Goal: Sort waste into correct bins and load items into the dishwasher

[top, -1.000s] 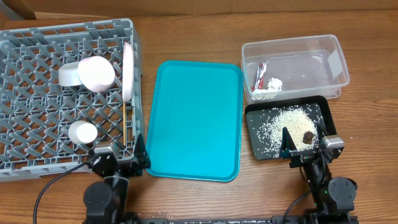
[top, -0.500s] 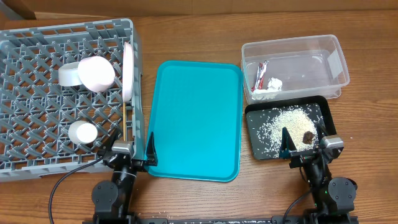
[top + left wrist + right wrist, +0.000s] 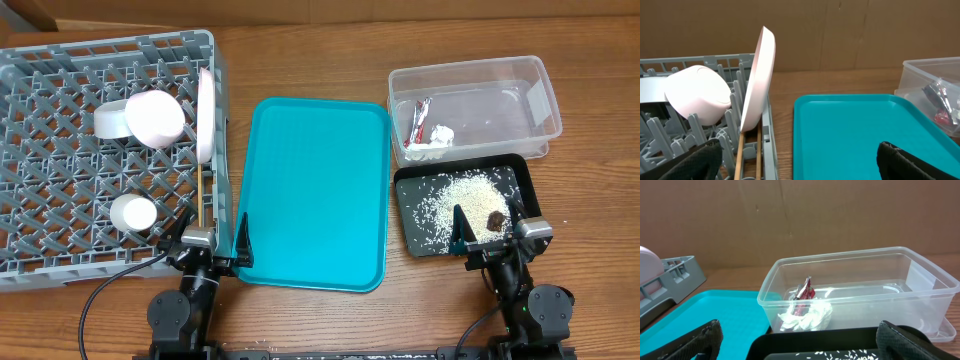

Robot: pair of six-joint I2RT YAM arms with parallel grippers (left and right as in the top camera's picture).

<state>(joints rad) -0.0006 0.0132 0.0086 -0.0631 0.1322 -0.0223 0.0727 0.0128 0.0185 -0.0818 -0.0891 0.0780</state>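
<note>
The grey dish rack (image 3: pixel 60 160) holds an upright white plate (image 3: pixel 205 115), a pink-sided bowl (image 3: pixel 155 118), a white cup (image 3: pixel 133 212) and chopsticks (image 3: pixel 203 195). The clear tub (image 3: pixel 520 95) holds the foil wrapper (image 3: pixel 420 118) and napkin (image 3: pixel 437 136). The black tray (image 3: pixel 412 235) holds rice (image 3: pixel 455 195) and a brown scrap (image 3: pixel 496 218). My left gripper (image 3: pixel 212 242) is open and empty, straddling the rack's near right corner. The left wrist view shows the plate (image 3: pixel 760 80) and chopsticks (image 3: pixel 740 150). My right gripper (image 3: pixel 489 230) is open and empty over the black tray's near edge (image 3: pixel 820 341).
A large teal serving tray (image 3: pixel 315 190) lies between the rack and the bins, with nothing on it. It also shows in the left wrist view (image 3: pixel 850 135). A brown cardboard wall stands behind the table. Bare wooden tabletop surrounds everything.
My left gripper has moved right, from in front of the rack to its near right corner by the teal tray, then stopped. The right arm has not moved.
</note>
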